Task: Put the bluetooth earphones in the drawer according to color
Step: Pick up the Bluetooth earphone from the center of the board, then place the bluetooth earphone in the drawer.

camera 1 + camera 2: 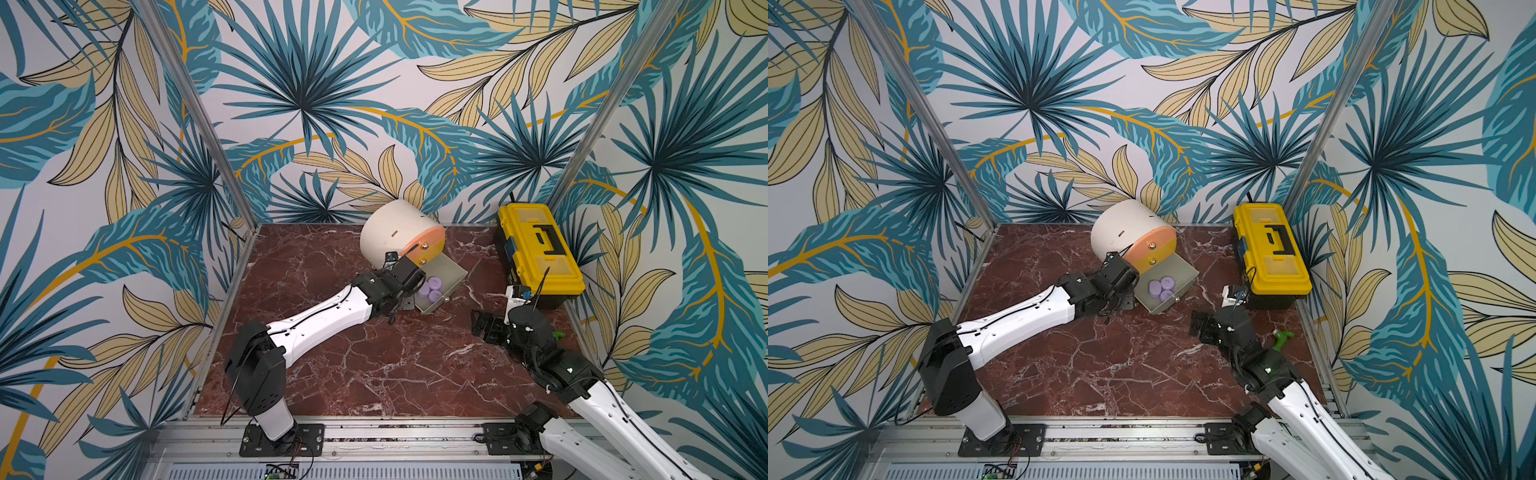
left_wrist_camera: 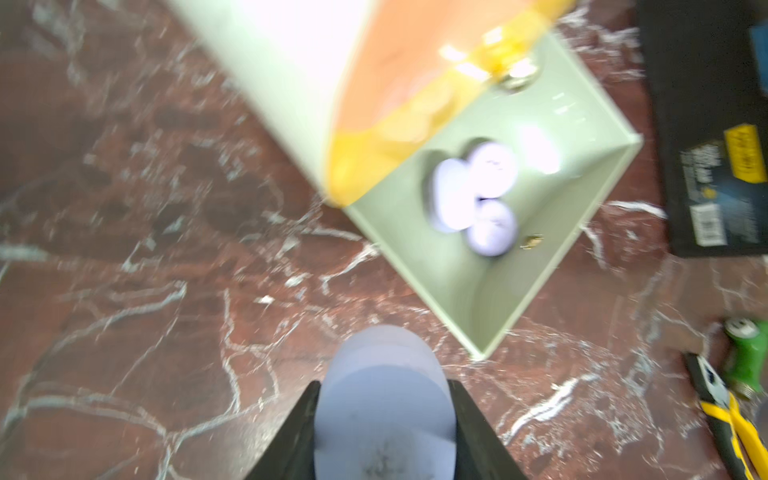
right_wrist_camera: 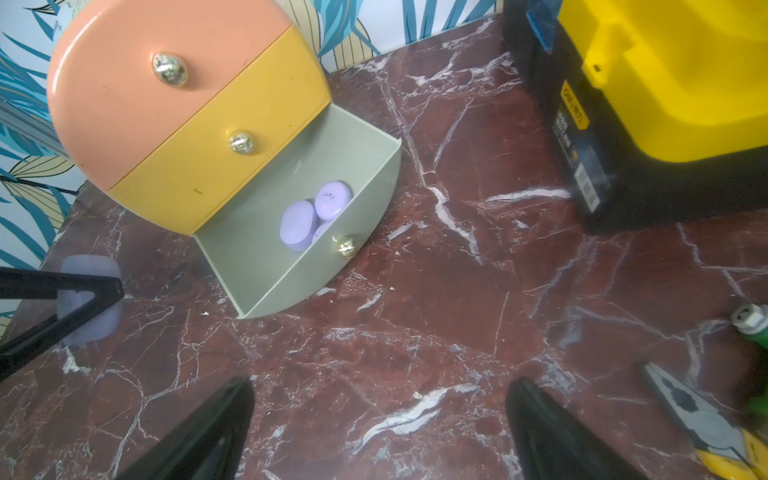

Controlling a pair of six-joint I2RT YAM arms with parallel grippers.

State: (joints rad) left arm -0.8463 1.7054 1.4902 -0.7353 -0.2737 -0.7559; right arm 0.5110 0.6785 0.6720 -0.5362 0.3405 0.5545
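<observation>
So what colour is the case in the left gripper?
Lilac purple: the held case matches the three cases in the open drawer. Clearest in the left wrist view.

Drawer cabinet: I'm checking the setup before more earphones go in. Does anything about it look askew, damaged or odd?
The cabinet sits turned at an angle to the back wall, not square to it. Its bottom drawer is pulled out, holding three lilac cases. No damage or spill shows.
</observation>
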